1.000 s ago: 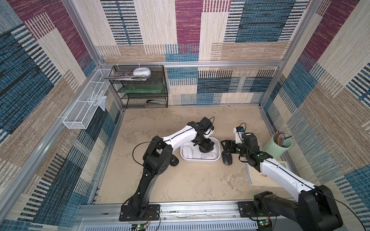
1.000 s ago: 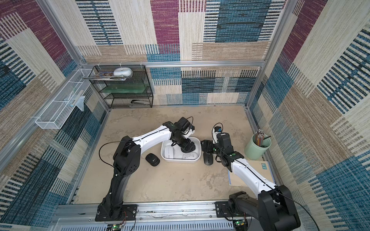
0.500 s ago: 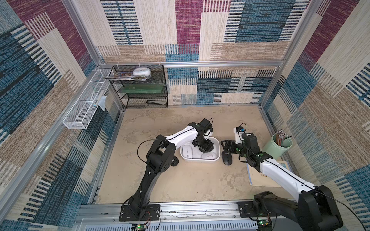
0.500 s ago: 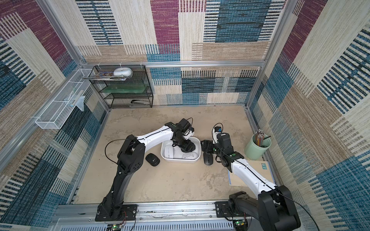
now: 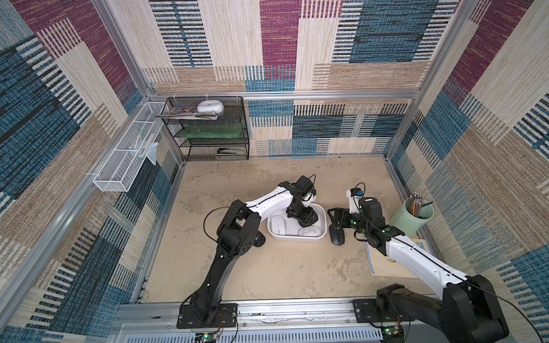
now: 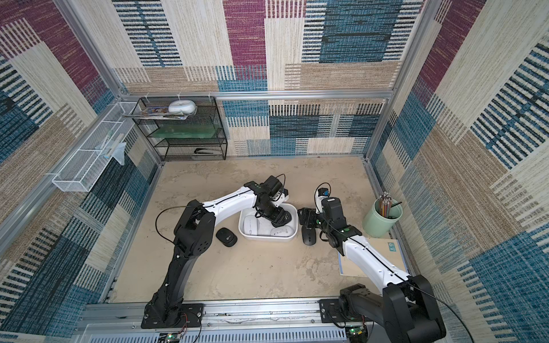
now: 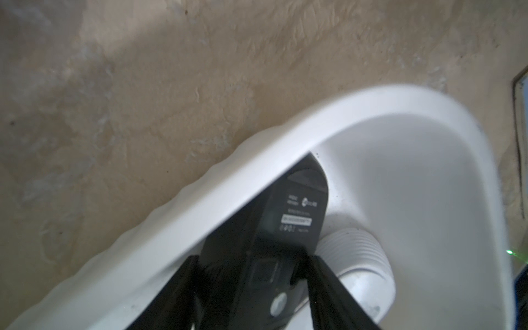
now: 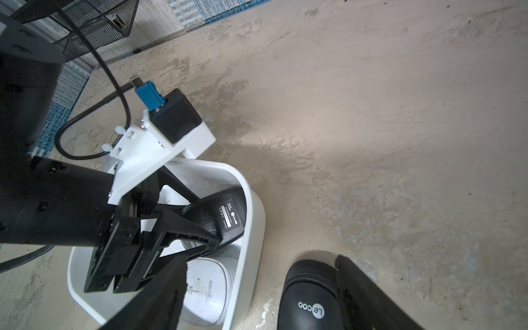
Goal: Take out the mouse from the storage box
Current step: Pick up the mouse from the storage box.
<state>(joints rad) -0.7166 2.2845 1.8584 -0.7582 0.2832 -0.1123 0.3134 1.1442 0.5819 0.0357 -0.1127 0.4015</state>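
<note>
Left wrist view: the left gripper (image 7: 251,258) clamps a black mouse (image 7: 298,208) that stands on edge against the wall inside the white storage box (image 7: 200,211). Grasping seems the step in hand. The next move calls for a straight lift over the rim without dragging the box.

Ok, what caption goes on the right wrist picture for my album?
Left gripper grips a black mouse inside the white storage box.
</note>
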